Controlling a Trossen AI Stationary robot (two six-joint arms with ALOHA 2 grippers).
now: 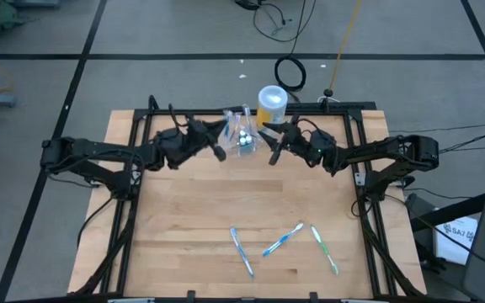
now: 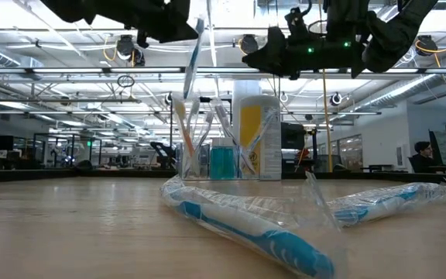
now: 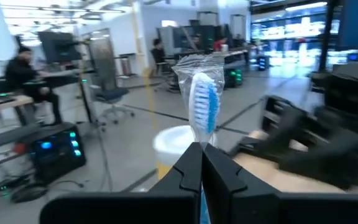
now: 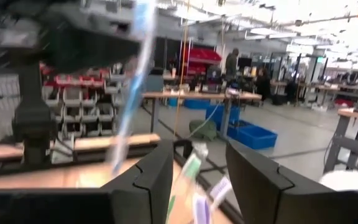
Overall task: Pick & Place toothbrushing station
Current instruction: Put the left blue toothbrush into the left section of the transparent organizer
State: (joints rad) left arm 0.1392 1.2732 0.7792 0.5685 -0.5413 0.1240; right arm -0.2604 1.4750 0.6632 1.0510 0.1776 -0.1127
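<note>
While the clear cup [image 1: 244, 140] stands upright, left gripper [image 1: 218, 151] pinching wrapped toothbrush [image 3: 204, 102], right gripper [image 1: 269, 143] spread.

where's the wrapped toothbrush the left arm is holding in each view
High view: wrapped toothbrush at the left tool, beside the clear cup.
Low view: hanging upright above the cup.
Left wrist view: centre, head up between the fingers.
Right wrist view: blurred pale streak.
Shared landmark: the yellow container.
</note>
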